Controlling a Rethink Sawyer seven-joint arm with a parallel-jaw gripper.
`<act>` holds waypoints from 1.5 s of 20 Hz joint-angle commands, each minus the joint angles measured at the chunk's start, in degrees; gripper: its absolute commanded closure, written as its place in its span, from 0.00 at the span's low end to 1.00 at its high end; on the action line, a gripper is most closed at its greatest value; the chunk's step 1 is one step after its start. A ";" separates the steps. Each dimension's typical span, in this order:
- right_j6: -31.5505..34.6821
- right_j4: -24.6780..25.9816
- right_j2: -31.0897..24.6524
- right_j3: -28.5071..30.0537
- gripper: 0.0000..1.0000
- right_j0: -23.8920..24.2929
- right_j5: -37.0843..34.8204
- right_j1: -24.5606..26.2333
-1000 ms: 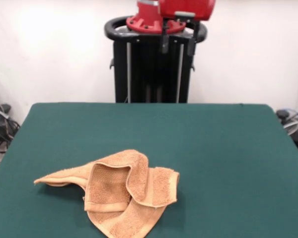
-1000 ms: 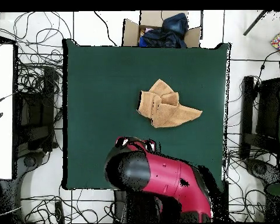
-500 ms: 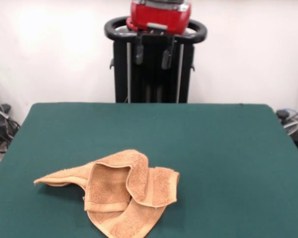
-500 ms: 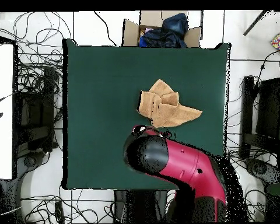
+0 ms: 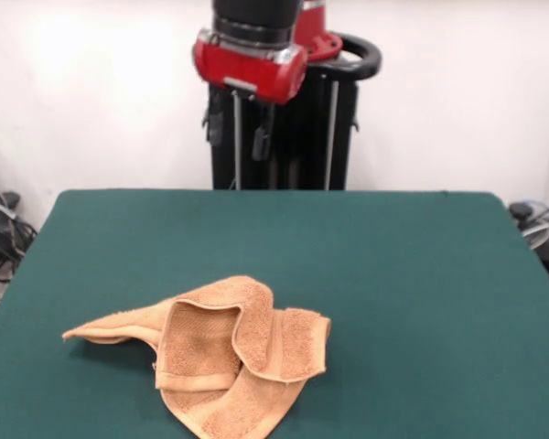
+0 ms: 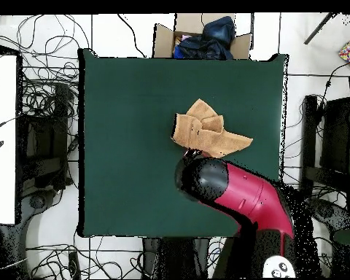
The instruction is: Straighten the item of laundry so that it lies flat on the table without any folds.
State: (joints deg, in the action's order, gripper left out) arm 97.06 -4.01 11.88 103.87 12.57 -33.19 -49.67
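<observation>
**Towel bunched up near the camera-side edge, gripper hanging high above it**

So the orange-tan towel is sitting on the green table in a crumpled heap, nowhere near flat. In the front view it's low in the picture and a bit left of the middle. Its long axis runs roughly side to side: one corner is pulled out into a thin pointed tail aimed left, while the bulk of it is piled up at the right end. A rounded flap hangs down toward the bottom edge of the picture. From overhead the towel lies a little right of the table's centre, with that same tail pointing right, as the view is flipped.

Texture is looped terry, fluffy looking, with a smoother hemmed border you can follow around the folds. One fold stands up and forms a little open pocket showing a darker inner face with a flat woven band across it. The table top is a plain matte felt-type cloth, dark green, rectangular.

The gripper hangs from the red and black arm, well above the table and clear of the towel. Its two dark fingers sit spread apart with nothing between them.
</observation>
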 commanded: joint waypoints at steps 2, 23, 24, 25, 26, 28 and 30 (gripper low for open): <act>20.35 -5.19 2.72 -5.45 0.00 0.27 0.96 8.50; 35.57 -19.10 7.88 -10.00 0.00 -3.85 -5.07 14.94; 36.52 -19.74 8.02 -10.23 0.00 -4.04 -6.15 15.43; 36.93 -20.34 7.83 -10.26 0.00 -3.95 -6.46 15.67; 37.16 -20.64 8.04 -10.39 0.00 -4.07 -6.12 15.92; 38.49 -22.29 7.67 -9.90 0.00 -4.14 -4.21 16.08; 40.27 -23.02 8.44 -10.56 0.00 -4.77 -4.28 16.69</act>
State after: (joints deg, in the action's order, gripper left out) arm 117.25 -22.79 20.79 94.05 9.34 -33.07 -35.65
